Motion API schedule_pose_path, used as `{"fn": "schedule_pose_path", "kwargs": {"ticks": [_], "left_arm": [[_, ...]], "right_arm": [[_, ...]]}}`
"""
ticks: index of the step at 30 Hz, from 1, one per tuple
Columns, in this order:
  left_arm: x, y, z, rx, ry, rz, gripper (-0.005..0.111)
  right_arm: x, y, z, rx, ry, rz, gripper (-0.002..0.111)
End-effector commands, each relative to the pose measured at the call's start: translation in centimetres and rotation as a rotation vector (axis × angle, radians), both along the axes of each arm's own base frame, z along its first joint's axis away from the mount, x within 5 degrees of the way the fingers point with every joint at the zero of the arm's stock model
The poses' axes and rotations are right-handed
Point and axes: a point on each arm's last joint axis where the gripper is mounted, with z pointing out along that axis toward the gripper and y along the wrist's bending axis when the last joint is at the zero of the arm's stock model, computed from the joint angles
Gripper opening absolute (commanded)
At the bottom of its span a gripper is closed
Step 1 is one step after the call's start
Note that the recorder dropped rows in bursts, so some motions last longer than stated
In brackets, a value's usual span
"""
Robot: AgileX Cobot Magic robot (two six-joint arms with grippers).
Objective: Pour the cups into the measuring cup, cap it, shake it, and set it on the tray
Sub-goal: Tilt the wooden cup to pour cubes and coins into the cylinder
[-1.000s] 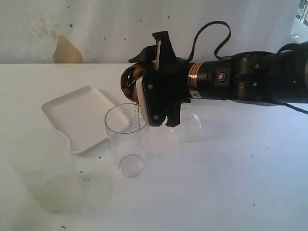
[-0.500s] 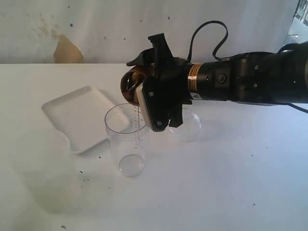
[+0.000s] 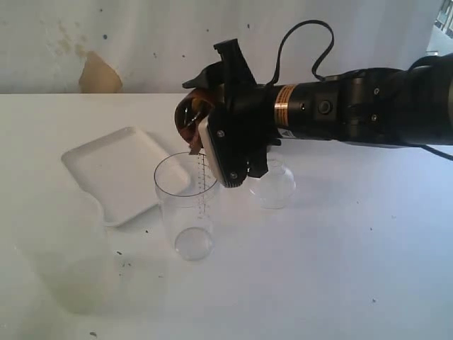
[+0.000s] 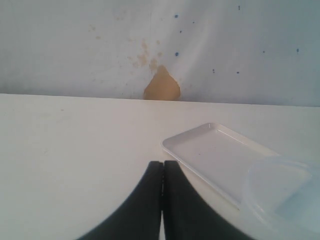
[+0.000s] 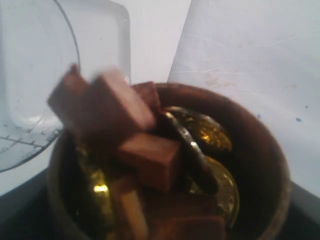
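One white table met a stained wall. Our right gripper had tipped its clamped wooden cup further over the measuring cup; our left gripper sat closed.

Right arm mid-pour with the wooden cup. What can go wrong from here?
1. The wooden cup's mouth hangs by the measuring cup's far rim, so blocks and coins may land on the table.
2. The pieces are bunched at the lip; a clump might tip the measuring cup.
3. The clear cap sits under the right arm; a dip might knock it.
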Motion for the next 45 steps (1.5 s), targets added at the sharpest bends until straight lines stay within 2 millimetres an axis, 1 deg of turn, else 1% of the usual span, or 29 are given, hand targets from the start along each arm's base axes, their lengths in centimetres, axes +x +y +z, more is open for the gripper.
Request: {"fn": "schedule_pose_path", "kwargs": {"ticks": [1, 19, 26, 30, 33, 37, 39, 42, 45], "left_arm": [[0.0, 0.0, 0.0, -0.008, -0.007, 0.004, 0.001], [0.0, 0.0, 0.0, -0.008, -0.007, 0.004, 0.001], [0.0, 0.0, 0.0, -0.008, -0.007, 0.004, 0.001], [0.0, 0.0, 0.0, -0.008, -0.007, 0.004, 0.001], [0.0, 0.0, 0.0, -0.008, -0.007, 0.004, 0.001], [0.0, 0.0, 0.0, -0.008, -0.007, 0.004, 0.001], [0.0, 0.0, 0.0, -0.008, -0.007, 0.004, 0.001], [0.0, 0.0, 0.0, -0.008, -0.007, 0.004, 0.001], [0.0, 0.0, 0.0, -0.008, -0.007, 0.004, 0.001]], "right_arm": [[0.0, 0.2, 0.5, -0.012, -0.046, 0.028, 0.0], [0.2, 0.1, 0.7, -0.1, -0.128, 0.052, 0.0], [0.5, 0.3, 1.6, -0.09, -0.158, 0.055, 0.0], [0.3, 0.9, 1.7, -0.104, -0.175, 0.077, 0.0], [0.2, 1.3, 1.1, -0.139, -0.182, 0.089, 0.0], [0.5, 1.7, -0.1, -0.234, -0.199, 0.098, 0.0], [0.6, 1.7, -0.6, -0.242, -0.188, 0.097, 0.0], [0.6, 1.7, -0.6, -0.251, -0.19, 0.097, 0.0], [0.6, 1.7, -0.6, -0.296, -0.234, 0.122, 0.0]]}}
